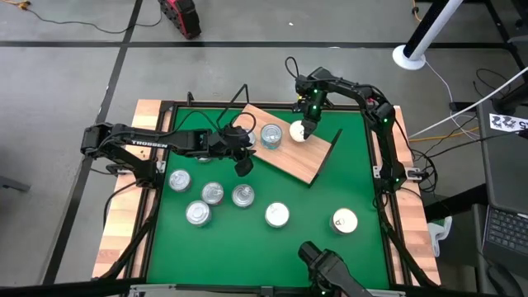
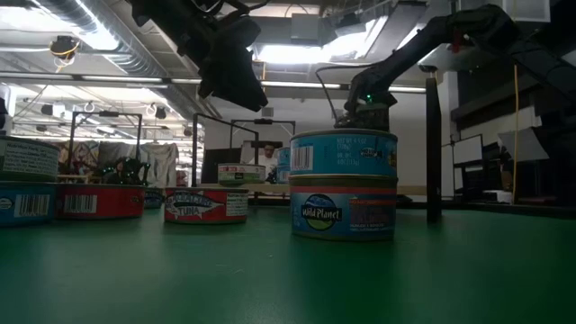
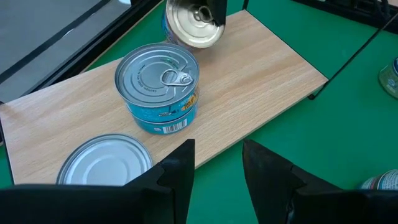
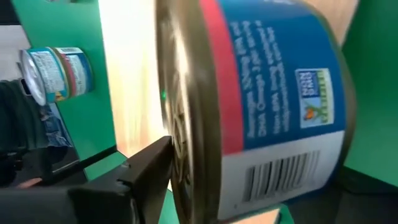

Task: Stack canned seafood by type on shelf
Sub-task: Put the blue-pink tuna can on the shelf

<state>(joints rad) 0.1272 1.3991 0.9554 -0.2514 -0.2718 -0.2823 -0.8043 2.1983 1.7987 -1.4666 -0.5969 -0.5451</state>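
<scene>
Two grippers: our right gripper (image 1: 302,129) clamps a blue tin (image 4: 267,106) above the shelf (image 1: 307,157); a tilted release could roll it. Our left gripper (image 3: 217,171) gapes empty.

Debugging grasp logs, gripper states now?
Left gripper: open, empty, near the shelf.
Right gripper: shut on a blue-labelled tin over the shelf.

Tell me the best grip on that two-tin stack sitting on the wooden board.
Take the top tin of the stack by its round side wall, coming straight down with fingers across its width. It sits upright and flat; the open left gripper hangs beside it.
</scene>
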